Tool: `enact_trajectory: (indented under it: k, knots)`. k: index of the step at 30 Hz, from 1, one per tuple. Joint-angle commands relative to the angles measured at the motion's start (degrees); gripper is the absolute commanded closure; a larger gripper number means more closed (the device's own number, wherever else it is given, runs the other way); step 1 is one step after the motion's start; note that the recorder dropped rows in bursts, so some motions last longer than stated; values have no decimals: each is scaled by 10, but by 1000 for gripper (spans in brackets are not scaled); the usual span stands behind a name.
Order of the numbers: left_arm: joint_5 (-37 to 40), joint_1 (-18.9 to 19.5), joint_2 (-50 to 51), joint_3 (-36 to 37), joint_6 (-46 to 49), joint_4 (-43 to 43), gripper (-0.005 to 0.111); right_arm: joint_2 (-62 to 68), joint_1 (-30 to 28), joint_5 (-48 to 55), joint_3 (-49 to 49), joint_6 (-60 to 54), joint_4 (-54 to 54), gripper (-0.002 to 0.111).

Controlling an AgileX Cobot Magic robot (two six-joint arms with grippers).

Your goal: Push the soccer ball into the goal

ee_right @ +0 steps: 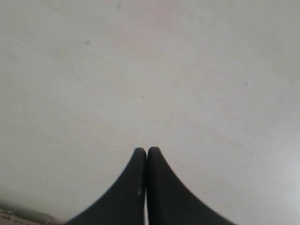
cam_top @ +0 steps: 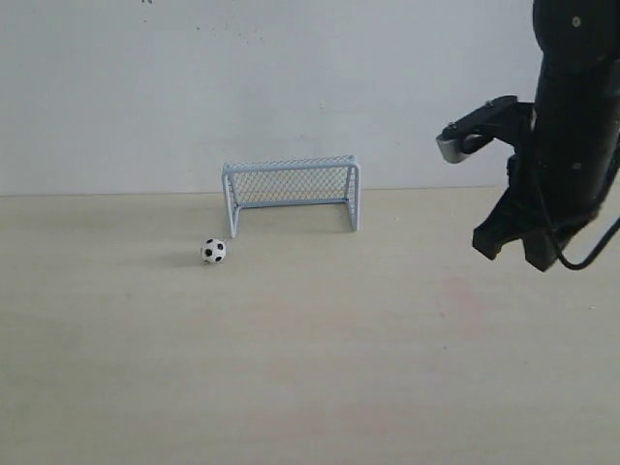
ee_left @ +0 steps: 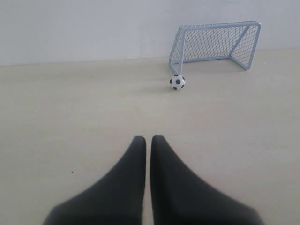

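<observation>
The tiny black-and-white soccer ball point(cam_top: 213, 251) point(ee_left: 177, 82) rests on the pale table just outside the goal's left post, a little in front of it. The pale blue mesh goal point(cam_top: 291, 192) point(ee_left: 215, 43) stands against the back wall, mouth facing forward. My left gripper point(ee_left: 148, 138) is shut and empty, well short of the ball; it does not show in the exterior view. My right gripper point(cam_top: 513, 252) point(ee_right: 146, 150) is shut and empty, hanging above the table at the far right, far from ball and goal.
The light wooden table point(cam_top: 310, 368) meets a plain white wall point(cam_top: 194, 87) right behind the goal. The right arm's black body point(cam_top: 572, 116) fills the upper right of the exterior view.
</observation>
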Motion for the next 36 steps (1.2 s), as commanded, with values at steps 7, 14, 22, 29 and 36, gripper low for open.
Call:
enact_trajectory:
  k: [7,14,22,29,36]
  knots:
    - [-2,2,-2,2,3,1,102,-192,-11,-225,207,172,-4,108]
    - [-2,2,-2,2,3,1,102,-293,-10,-355,322,190,-4,108]
    - [-2,2,-2,2,3,1,102,-311,-10,-343,325,190,-4,108]
    - [-2,2,-2,2,3,1,102,-311,-10,-343,325,191,-4,108]
    - [-2,2,-2,2,3,1,102,-313,-10,-343,325,191,-4,108]
